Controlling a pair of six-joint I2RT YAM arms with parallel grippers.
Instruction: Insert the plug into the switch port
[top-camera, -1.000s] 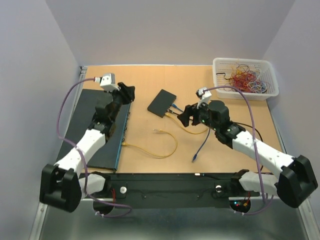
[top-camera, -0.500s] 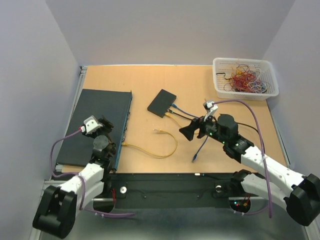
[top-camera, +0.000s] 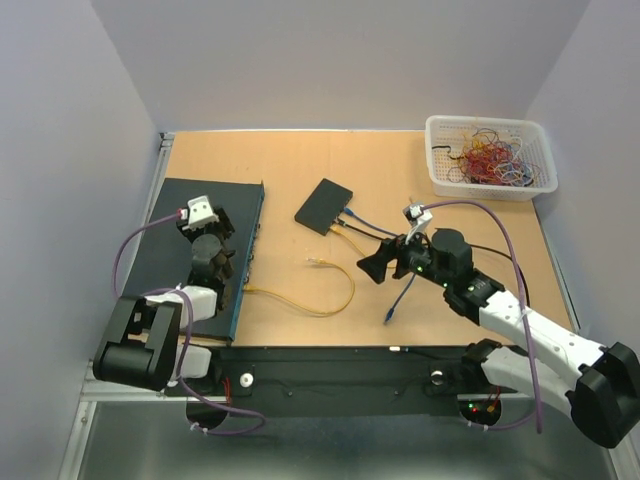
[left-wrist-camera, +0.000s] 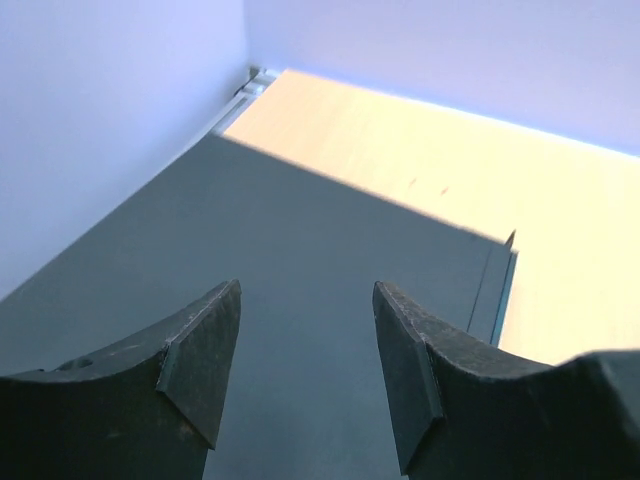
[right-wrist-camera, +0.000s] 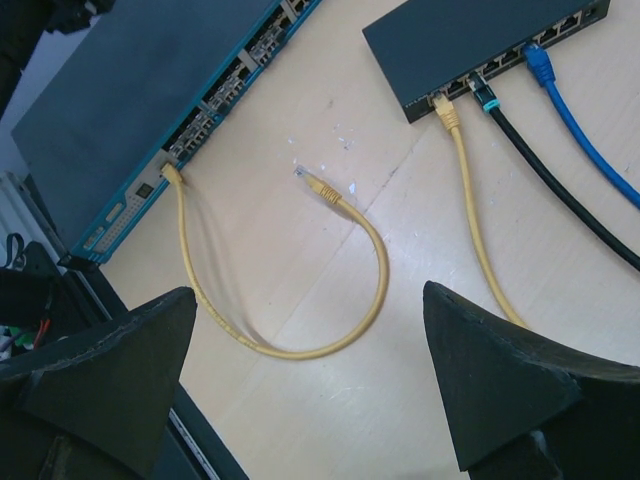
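The wooden bench (top-camera: 300, 165) carried a large dark switch (top-camera: 235, 200) along its left side, its blue port face turned to the right. A white basket (top-camera: 434, 150) full of tangled coloured wires stood at the far right corner. A small black switch (top-camera: 322, 205) lay near the middle, angled, with a blue cable (right-wrist-camera: 580, 130), a black cable (right-wrist-camera: 560, 190) and a short yellow lead (right-wrist-camera: 470, 210) plugged into its near-right face.

The left end effector (left-wrist-camera: 306, 290) hung above the large switch's top, its fingers spread apart with nothing between them. The right end effector (right-wrist-camera: 309, 292) hovered over the bench to the near right of the small switch, its fingers spread wide and holding nothing.

A yellow cable (top-camera: 335, 300) curled in a loop on the bench between the two switches. One end sat in a port (right-wrist-camera: 172, 172) on the large switch's face. Its free plug (right-wrist-camera: 322, 187) lay loose on the bench, apart from both end effectors and from any port.
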